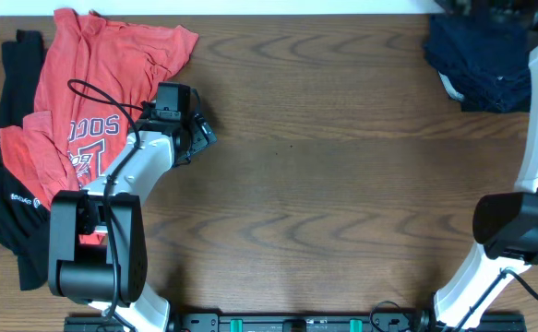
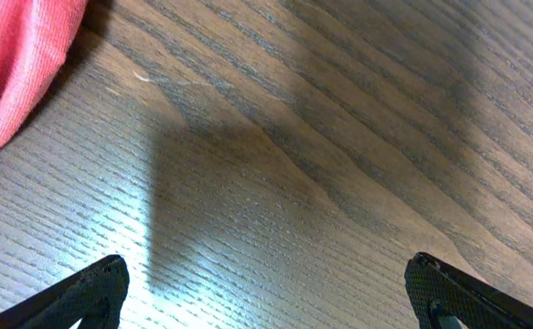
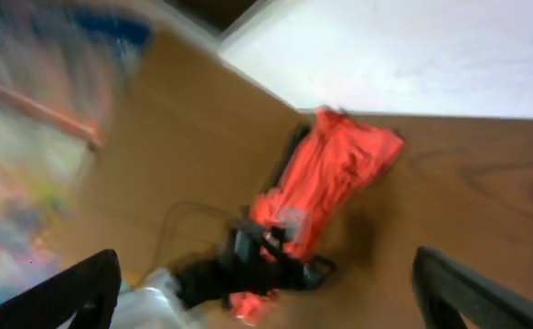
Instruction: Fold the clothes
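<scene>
Left on the table [image 1: 342, 184], the red shirt [image 1: 102, 74] lies crumpled over a black garment [image 1: 15, 83]; a navy garment [image 1: 481, 65] sits far right. Your left gripper [image 1: 197, 132] hovers beside the shirt, wide open, empty; your right gripper [image 3: 266, 274], also open and empty, is raised high above the table. Pinch too deep and both layers may drag together.

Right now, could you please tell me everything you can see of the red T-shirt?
The red T-shirt lies crumpled and unfolded at the far left of the table. It looks like soft knit fabric. White lettering near its lower half reads upside down from overhead. Its left side lies against and partly over black clothing. The left arm crosses above its lower right edge. The left gripper, fingers apart, is over bare wood just beside the shirt and is not touching it.
</scene>
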Robot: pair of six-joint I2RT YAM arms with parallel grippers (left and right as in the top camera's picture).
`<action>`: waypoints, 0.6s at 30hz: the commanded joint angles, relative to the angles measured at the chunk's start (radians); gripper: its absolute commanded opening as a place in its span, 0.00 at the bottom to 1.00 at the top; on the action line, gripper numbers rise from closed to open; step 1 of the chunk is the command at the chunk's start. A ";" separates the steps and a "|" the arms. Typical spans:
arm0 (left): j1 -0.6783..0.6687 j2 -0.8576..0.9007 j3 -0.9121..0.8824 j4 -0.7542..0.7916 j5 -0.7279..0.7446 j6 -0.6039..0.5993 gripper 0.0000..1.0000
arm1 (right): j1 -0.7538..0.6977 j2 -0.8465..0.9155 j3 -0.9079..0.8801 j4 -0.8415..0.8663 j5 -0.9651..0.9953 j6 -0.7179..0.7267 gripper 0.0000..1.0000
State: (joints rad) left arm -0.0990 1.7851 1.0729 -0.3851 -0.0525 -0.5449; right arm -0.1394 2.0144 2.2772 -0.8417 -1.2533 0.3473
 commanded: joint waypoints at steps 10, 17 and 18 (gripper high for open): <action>0.003 0.016 -0.006 -0.001 -0.012 0.012 0.98 | 0.272 -0.369 -0.275 -0.343 0.746 -1.173 0.99; 0.003 0.016 -0.006 -0.002 -0.012 0.012 0.98 | 0.304 -0.645 -0.789 -0.210 0.692 -1.511 0.99; 0.003 0.016 -0.006 -0.002 -0.012 0.012 0.98 | 0.299 -0.689 -0.862 -0.176 0.672 -1.520 0.99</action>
State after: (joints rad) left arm -0.0990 1.7851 1.0721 -0.3851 -0.0528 -0.5449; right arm 0.1646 1.3880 1.5532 -1.0504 -0.5819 -0.9924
